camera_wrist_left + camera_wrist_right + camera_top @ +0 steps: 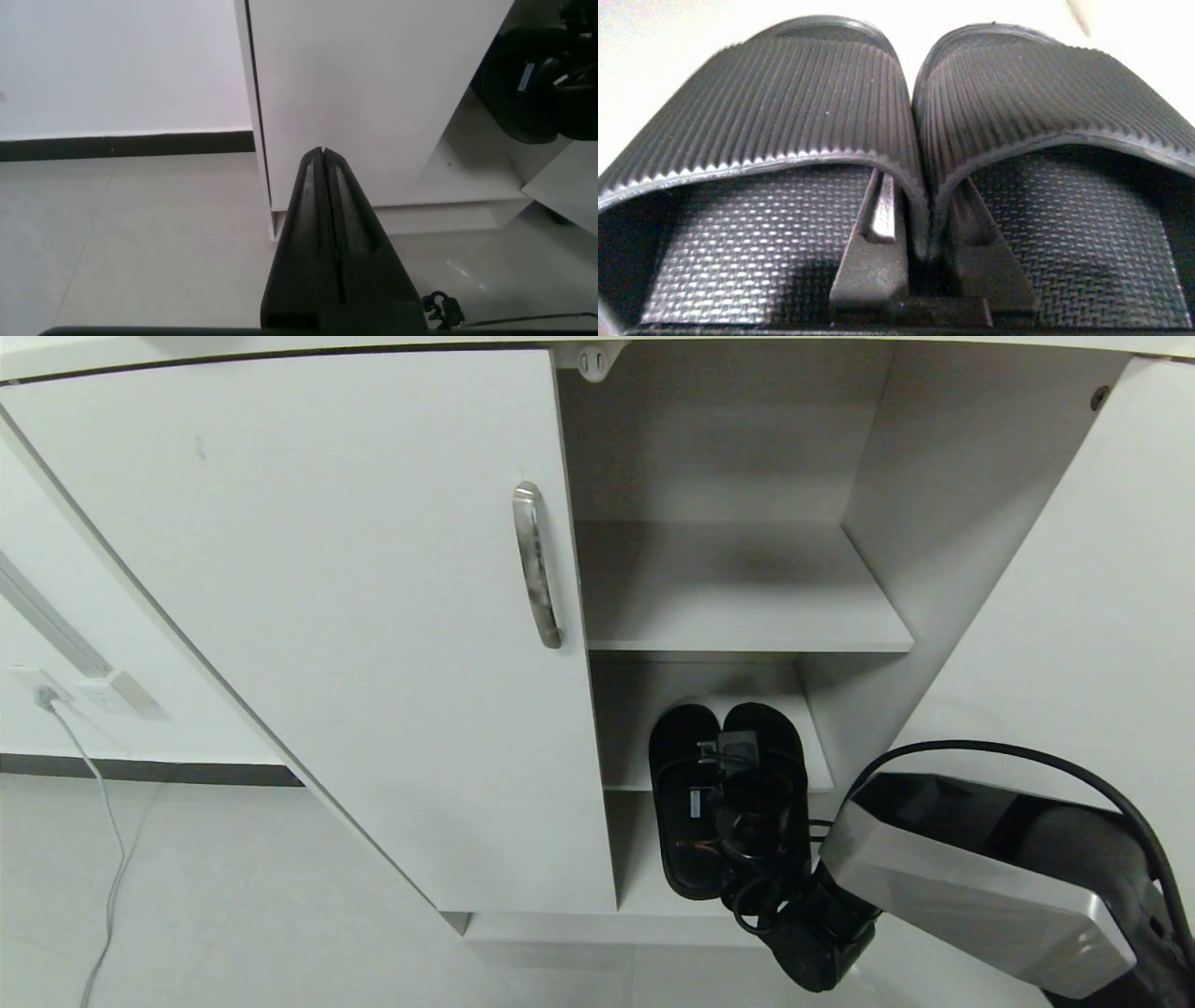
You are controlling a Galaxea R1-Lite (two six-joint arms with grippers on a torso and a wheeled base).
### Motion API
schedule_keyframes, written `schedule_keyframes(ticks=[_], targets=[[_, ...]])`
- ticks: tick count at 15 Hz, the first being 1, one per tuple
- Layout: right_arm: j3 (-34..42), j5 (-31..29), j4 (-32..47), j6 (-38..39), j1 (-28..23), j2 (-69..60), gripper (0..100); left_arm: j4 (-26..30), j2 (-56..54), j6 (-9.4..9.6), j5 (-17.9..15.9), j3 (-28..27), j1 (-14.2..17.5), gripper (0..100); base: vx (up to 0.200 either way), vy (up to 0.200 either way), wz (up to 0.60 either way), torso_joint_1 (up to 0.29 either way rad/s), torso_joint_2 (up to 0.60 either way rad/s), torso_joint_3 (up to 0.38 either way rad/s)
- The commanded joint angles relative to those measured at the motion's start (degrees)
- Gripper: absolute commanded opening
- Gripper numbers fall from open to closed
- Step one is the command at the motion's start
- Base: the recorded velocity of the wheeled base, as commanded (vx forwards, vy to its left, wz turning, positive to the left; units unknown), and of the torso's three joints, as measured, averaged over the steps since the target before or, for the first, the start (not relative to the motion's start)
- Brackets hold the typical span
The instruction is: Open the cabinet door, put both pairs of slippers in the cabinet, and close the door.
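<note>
In the head view we see a white cabinet (728, 583) with its left door (308, 616) closed; that door carries a metal handle (537, 565). The right door (1074, 616) stands swung open. Inside the open half there is 1 upper shelf (738, 639) and 1 lower shelf (635, 756). The right arm (980, 887) comes in from the lower right, and the right gripper (726, 747) holds 1 pair of black slippers (686, 840) in the open compartment. Their toes lie over the lower shelf and their heels stick out past its front edge. We cannot tell whether they rest on it. On the wall to the left we see a socket (42, 691) with a grey cable (107, 859) running down to the tiled floor (233, 915).

In the left wrist view the left gripper (322, 154) hangs low above the floor and points at the bottom corner of the closed door. Its jaws are pressed together with nothing between them. A dark skirting board (121, 145) runs along the wall beside the cabinet.

In the right wrist view the 2 slippers sit side by side, their ribbed straps (785, 103) touching in the middle. The right gripper's jaws are clamped on the slippers' inner edges where they meet, 1 finger (878, 233) inside each slipper over the textured footbeds (757, 233).
</note>
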Motion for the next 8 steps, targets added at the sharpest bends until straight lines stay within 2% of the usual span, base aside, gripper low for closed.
schedule_keyframes(ticks=[1,4,8], targets=[[-5.22,0.45,5.57,2.01,-1.02,-0.02,0,-0.01,0.07,0.02,0.01,0.01,0.01,0,0.000,0.000,0.00,0.000,0.00,0.000],[-13.92,2.65,17.17,5.00,-2.26,0.86,0,-0.01,0.07,-0.07,0.45,0.01,0.01,0,0.000,0.000,0.00,0.000,0.00,0.000],[-22.53,3.71,22.62,5.00,-3.93,3.76,0,-0.01,0.07,0.02,0.45,0.01,0.01,0,0.000,0.000,0.00,0.000,0.00,0.000]])
